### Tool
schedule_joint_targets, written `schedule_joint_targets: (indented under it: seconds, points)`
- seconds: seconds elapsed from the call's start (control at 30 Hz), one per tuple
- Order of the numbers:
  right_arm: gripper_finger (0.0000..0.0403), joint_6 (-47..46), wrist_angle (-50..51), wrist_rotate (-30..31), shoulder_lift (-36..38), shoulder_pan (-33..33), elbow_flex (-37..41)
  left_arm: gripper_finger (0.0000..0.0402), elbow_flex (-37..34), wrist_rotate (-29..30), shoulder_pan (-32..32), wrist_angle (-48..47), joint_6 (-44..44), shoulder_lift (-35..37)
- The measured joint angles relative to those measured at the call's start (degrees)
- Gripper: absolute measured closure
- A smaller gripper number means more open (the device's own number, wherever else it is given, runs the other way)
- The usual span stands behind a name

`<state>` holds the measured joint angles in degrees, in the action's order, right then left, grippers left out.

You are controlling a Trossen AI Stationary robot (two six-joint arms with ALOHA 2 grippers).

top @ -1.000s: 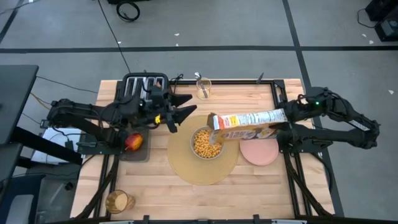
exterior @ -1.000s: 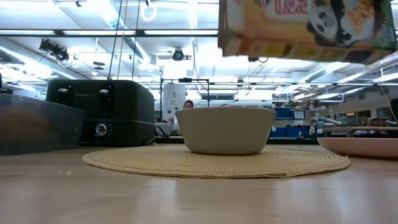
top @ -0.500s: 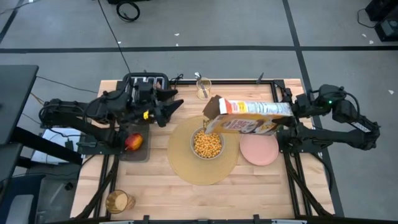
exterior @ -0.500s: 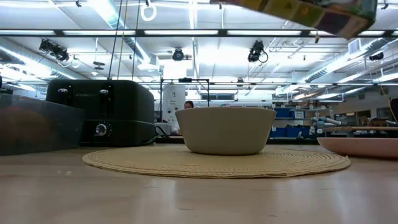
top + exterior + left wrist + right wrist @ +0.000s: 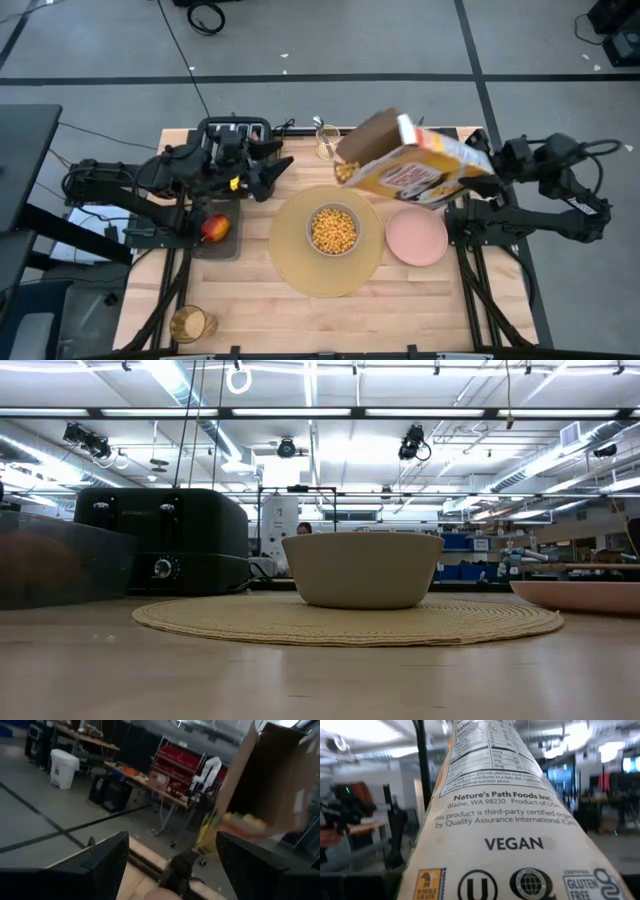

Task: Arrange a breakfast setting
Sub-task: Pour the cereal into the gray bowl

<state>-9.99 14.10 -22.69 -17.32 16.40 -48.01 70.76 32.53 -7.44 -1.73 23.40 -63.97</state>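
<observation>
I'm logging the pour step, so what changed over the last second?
The right hand swung the cereal box from over the bowl up and back toward the table's far side, spout raised. The left hand drew back toward the toaster. Bowl, placemat, pink plate, apple unmoved.

Both arms are dark, nearly black, built of rounded segments joined by bulky joints. The left arm [image 5: 140,180] carries a small yellow mark near its wrist, just behind the two tapered black fingers [image 5: 272,170] of its gripper. The right arm [image 5: 555,190] has a thin black cable looping over its upper joint. In the left wrist view the fingers [image 5: 107,857] are flat, matte-black plates.
</observation>
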Motion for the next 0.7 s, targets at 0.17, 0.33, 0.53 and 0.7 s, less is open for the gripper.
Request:
schedule_joint_targets:
  seconds: [0.17, 0.33, 0.53, 0.7]
  points:
    - [0.0167, -3.09, -9.4, 0.61, -0.32, 0.0, -0.01, 0.0104, -0.03, 0.33, -0.31, 10.64, -4.46, -3.48]
    - [0.0167, -6.38, -20.44, 1.58, -2.23, 0.0, 0.0, 0.0104, -0.02, 0.11, -0.76, 26.33, -12.1, -10.83]
    - [0.0167, -11.53, -35.81, 1.93, -6.89, 0.0, -0.01, 0.0103, 5.15, -8.18, 0.71, 40.82, -14.7, -20.85]
    - [0.0167, -14.58, -45.09, 2.64, -12.91, 0.0, 0.0, 0.0089, 18.22, -10.07, 1.09, 32.0, -20.63, -27.54]
